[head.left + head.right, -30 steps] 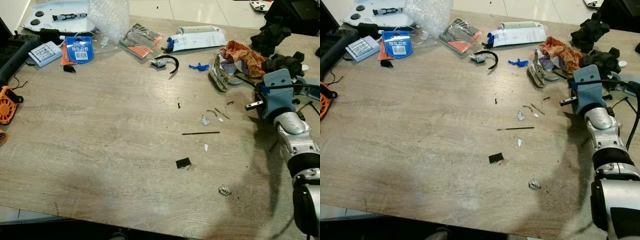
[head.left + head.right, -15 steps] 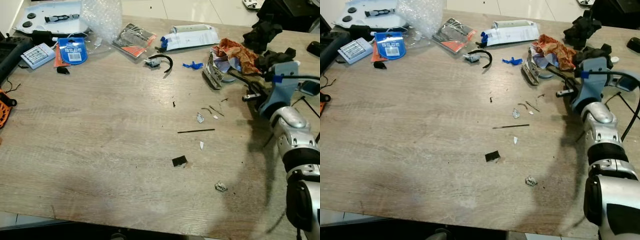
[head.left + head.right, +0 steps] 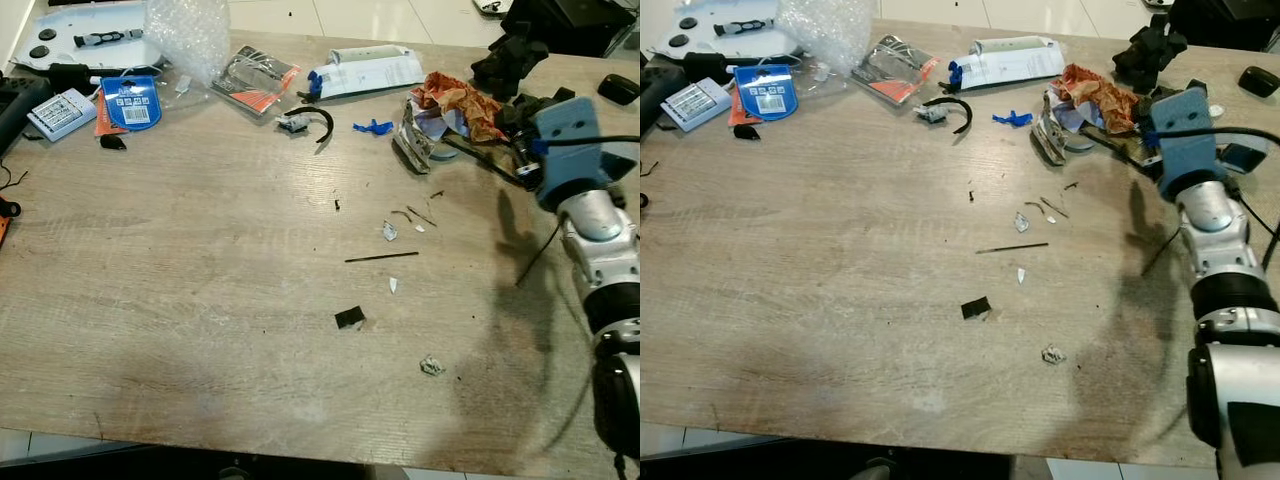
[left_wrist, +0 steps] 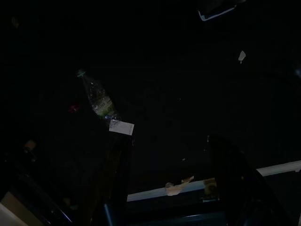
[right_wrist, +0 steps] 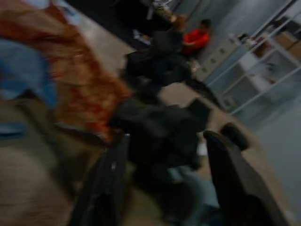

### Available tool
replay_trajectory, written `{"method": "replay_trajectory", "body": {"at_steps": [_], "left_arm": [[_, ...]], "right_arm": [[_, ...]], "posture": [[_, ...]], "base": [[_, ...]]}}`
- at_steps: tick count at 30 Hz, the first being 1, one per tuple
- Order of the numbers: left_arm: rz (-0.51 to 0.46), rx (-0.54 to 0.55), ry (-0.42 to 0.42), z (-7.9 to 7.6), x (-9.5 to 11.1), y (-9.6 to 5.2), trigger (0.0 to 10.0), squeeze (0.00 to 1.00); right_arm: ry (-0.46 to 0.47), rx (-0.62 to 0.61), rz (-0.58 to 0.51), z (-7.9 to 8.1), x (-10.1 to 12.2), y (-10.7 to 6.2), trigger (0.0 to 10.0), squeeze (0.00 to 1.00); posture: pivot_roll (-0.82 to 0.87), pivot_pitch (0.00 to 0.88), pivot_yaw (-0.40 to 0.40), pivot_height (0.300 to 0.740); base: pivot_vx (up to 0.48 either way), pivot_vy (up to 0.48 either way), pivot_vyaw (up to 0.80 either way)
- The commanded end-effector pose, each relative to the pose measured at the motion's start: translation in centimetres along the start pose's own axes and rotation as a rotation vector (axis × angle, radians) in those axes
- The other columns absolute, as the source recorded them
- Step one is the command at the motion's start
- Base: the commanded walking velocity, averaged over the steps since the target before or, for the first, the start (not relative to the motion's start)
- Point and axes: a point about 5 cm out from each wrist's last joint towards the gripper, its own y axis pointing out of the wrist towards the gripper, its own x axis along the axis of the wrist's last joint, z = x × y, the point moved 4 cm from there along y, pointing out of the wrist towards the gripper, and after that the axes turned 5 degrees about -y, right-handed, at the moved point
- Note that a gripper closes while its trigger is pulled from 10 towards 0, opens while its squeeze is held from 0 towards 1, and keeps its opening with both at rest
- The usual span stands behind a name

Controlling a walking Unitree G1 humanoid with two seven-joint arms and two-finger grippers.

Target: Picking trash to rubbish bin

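Your right claw (image 5: 162,179) hangs with fingers spread wide beside the crumpled orange-brown wrapper (image 3: 455,98) at the worktop's (image 3: 200,260) far edge; left claw (image 4: 169,183) spread too, dim.

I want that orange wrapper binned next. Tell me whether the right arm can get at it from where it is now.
Probably yes. The right claw is at the table's far right with its fingers apart, and the crumpled orange wrapper lies just to its left on top of the clutter. The black foam pieces crowd the approach, though.
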Motion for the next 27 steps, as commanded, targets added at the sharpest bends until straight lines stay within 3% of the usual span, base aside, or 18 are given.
{"method": "replay_trajectory", "body": {"at_steps": [1, 5, 8, 9, 10, 11, 18, 21, 27], "left_arm": [[0.086, -0.002, -0.014, -0.1, -3.1, -0.8, 10.0, 0.00], [0.090, -0.007, -0.006, -0.2, -3.1, -0.8, 10.0, 0.00], [0.091, -0.011, 0.001, -0.2, -3.1, -0.8, 10.0, 0.00], [0.091, -0.012, 0.004, -0.2, -3.0, -0.8, 10.0, 0.00], [0.091, -0.013, 0.007, -0.2, -3.0, -0.8, 10.0, 0.00], [0.090, -0.014, 0.011, -0.1, -2.9, -0.7, 10.0, 0.00], [0.089, -0.014, 0.018, 0.1, -2.9, -0.8, 10.0, 0.00], [0.091, -0.013, 0.022, 0.2, -3.0, -0.9, 10.0, 0.00], [0.093, -0.013, 0.023, 0.4, -3.3, -1.1, 10.0, 0.00]], "right_arm": [[-0.027, -0.039, 0.001, -1.2, -0.3, -0.2, 10.0, 1.00], [-0.077, -0.095, -0.013, -2.8, 0.1, -0.2, 10.0, 1.00], [-0.155, -0.087, 0.016, -3.0, -0.5, -0.4, 10.0, 1.00], [-0.186, -0.080, 0.032, -3.0, -0.9, -0.6, 10.0, 0.91], [-0.204, -0.073, 0.045, -3.0, -1.3, -0.7, 10.0, 0.60], [-0.217, -0.066, 0.077, -3.0, -2.0, -0.9, 10.0, 0.00], [-0.190, -0.041, 0.137, -2.9, -3.4, -1.4, 10.0, 0.00], [-0.227, -0.044, 0.162, -3.1, -4.0, -1.7, 10.0, 0.00], [-0.233, -0.049, 0.155, -3.2, -3.9, -1.7, 10.0, 0.00]], "posture": [[-0.07, 0.443, 0.025, 0.740], [-0.08, 0.449, 0.031, 0.740], [-0.08, 0.454, 0.039, 0.740], [-0.08, 0.456, 0.042, 0.740], [-0.08, 0.457, 0.044, 0.740], [-0.08, 0.457, 0.044, 0.740], [-0.08, 0.463, 0.052, 0.740], [-0.08, 0.468, 0.055, 0.740], [-0.08, 0.476, 0.058, 0.740]], "base": [[0.000, 0.000, 0.00], [0.000, 0.000, 0.00], [0.000, 0.000, 0.00], [0.000, 0.000, 0.00], [0.000, 0.000, 0.00], [0.000, 0.000, 0.00], [0.000, 0.000, 0.00], [0.000, 0.000, 0.00], [0.000, 0.000, 0.00]]}}
